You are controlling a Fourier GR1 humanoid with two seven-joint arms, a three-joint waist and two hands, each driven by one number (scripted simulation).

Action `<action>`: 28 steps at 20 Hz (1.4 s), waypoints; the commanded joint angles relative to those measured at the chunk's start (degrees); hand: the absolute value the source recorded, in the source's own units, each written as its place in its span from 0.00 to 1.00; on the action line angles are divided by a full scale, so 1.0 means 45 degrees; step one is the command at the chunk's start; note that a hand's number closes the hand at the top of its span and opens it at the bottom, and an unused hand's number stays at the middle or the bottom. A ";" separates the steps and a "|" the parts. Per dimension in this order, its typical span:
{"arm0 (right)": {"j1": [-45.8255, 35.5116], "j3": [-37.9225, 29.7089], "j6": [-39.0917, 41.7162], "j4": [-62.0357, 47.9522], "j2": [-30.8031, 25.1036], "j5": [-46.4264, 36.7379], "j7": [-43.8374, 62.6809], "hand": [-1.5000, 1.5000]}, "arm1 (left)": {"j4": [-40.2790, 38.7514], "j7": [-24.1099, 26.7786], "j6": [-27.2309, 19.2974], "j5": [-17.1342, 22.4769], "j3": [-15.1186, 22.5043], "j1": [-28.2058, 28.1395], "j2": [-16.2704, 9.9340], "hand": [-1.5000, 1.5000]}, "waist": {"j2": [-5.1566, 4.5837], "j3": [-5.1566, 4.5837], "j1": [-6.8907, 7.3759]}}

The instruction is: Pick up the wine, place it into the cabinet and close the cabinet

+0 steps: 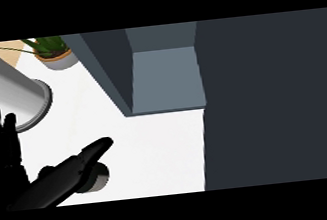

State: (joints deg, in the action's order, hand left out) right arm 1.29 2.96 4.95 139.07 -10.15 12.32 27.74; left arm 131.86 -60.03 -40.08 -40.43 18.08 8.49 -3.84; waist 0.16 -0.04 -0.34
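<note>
A single head view is looking steeply down from above onto the white counter (156,148). It is sitting close in, taking in only a small patch of the top. The open cabinet (165,79) is filling the upper middle, its dark door (277,100) covering the whole right side. A potted plant (55,54) is showing at the counter's far left corner.

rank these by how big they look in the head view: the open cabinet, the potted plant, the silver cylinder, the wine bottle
1. cabinet, by far the largest
2. silver cylinder, cut off by the view's edge
3. potted plant
4. wine bottle, mostly hidden under the left hand, so its rank against the plant is unsure
</note>
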 commanded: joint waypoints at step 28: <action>-0.0678 -0.0548 -0.0308 0.2041 0.0252 0.0752 0.2116 0.00 | -0.4311 1.1246 0.1456 0.9749 -0.2674 -0.5745 0.0166 0.00 | -0.0001 -0.0005 0.0053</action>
State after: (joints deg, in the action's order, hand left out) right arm -3.09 0.85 5.26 139.17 -9.53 12.04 32.50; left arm 116.06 -14.98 -36.59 -1.08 8.25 -15.83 -3.57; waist 0.16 -0.06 -0.15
